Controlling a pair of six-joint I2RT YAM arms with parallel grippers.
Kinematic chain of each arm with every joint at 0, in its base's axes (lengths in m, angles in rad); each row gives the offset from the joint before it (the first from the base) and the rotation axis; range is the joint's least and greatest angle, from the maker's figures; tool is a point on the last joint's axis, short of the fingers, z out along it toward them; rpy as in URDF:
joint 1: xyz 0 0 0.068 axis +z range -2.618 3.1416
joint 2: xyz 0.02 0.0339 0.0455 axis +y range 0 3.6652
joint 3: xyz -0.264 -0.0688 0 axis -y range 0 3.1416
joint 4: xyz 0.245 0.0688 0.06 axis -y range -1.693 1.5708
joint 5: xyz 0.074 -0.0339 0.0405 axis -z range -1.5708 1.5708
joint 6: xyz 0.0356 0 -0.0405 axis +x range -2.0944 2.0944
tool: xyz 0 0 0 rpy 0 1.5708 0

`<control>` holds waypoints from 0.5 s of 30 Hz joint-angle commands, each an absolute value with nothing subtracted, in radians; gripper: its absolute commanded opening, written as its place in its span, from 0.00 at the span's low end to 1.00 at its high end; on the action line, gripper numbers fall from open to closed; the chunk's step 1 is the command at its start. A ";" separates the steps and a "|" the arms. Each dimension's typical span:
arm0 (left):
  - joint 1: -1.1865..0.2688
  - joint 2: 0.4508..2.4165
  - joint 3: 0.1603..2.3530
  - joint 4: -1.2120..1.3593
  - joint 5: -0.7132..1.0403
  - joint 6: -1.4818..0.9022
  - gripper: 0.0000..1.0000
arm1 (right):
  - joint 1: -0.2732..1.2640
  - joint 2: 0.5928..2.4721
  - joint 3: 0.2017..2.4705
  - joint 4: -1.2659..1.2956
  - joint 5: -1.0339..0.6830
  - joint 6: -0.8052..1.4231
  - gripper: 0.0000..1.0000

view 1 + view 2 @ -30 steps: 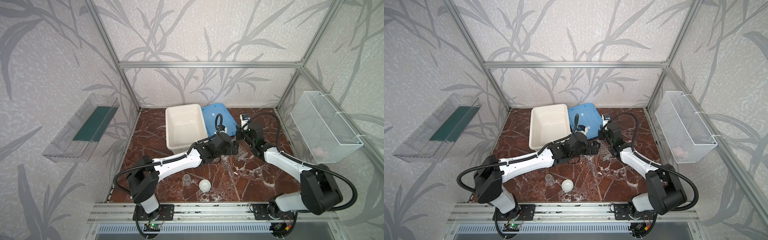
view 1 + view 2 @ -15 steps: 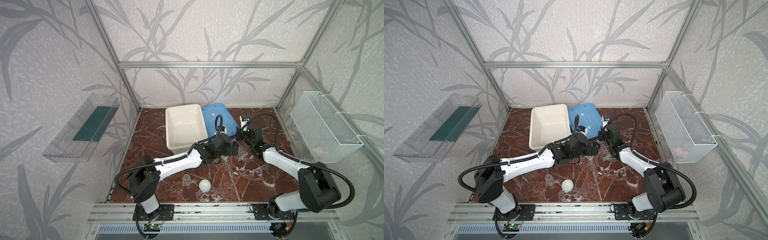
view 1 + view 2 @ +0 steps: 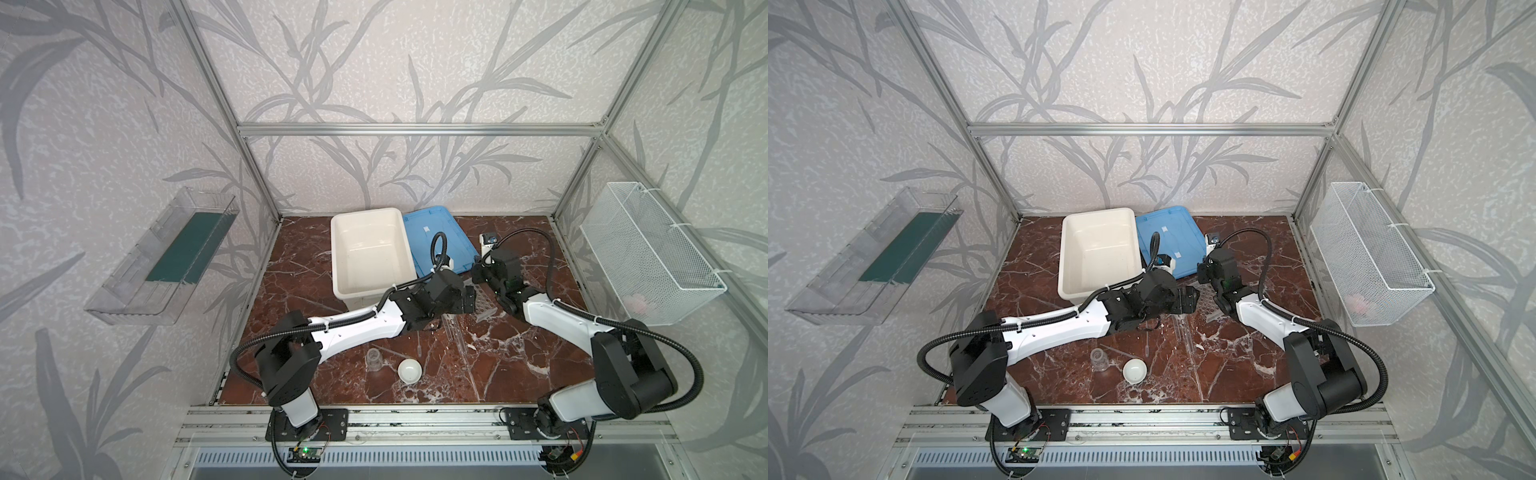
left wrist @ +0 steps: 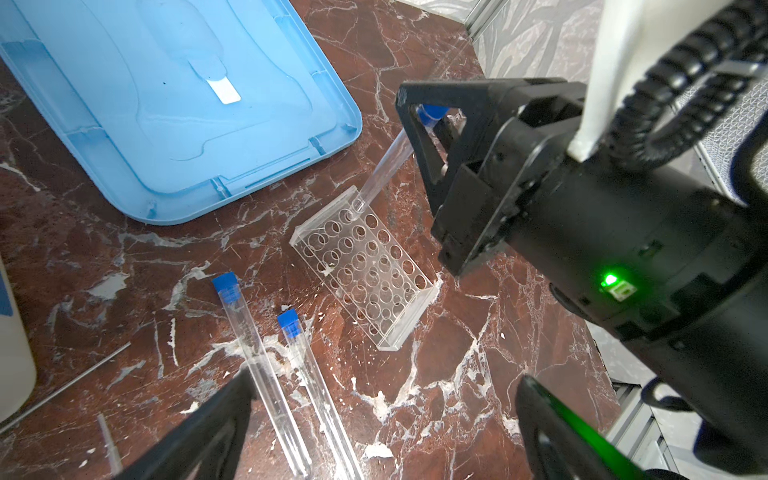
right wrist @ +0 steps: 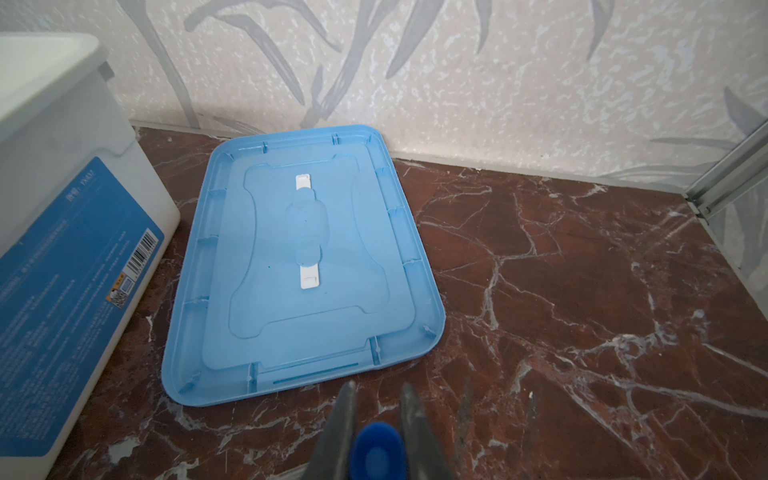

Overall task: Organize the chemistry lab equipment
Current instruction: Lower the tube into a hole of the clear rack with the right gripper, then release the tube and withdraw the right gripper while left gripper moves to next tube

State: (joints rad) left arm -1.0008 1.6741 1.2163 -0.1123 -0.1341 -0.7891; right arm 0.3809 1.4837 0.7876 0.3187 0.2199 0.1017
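— Now, what is gripped by the right gripper (image 4: pixel 430 120)?

— A blue-capped test tube (image 4: pixel 384 166) is clamped between its jaws at the capped end. The tube is held tilted, and its lower end is set into a corner hole of the clear rack (image 4: pixel 365 274).

— And where is the rack placed?

— It is seen on the marble table (image 4: pixel 478 332), near the corner of the blue lid (image 4: pixel 166 104). In both top views it is found between the two grippers.

— How is the left gripper (image 4: pixel 382 432) found?

— Its jaws are spread wide and nothing is held between them. It is held above a second test tube (image 4: pixel 253 345) and a third test tube (image 4: pixel 309 370). These are laid flat side by side on the marble, near the rack but apart from it.

— Is anything else to be noted?

— A thin rod (image 4: pixel 70 382) is seen lying near those tubes. Nearer the front edge, a small glass jar (image 3: pixel 374 358) and a round white dish (image 3: pixel 409 371) are set just beside each other, well apart from the rack. The white tub (image 3: pixel 368 249) is left open at the back, with the lid laid flat next to it.
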 commanded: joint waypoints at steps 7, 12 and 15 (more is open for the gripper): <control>-1.013 1.657 1.201 -0.143 -0.187 -0.795 0.99 | 0.387 1.464 0.782 0.265 0.269 0.153 0.33; -1.032 1.640 1.206 -0.178 -0.209 -0.787 0.99 | 0.387 1.343 0.776 0.211 0.257 0.169 0.71; -1.049 1.630 1.209 -0.217 -0.220 -0.791 0.99 | 0.381 1.252 0.800 0.093 0.255 0.205 0.98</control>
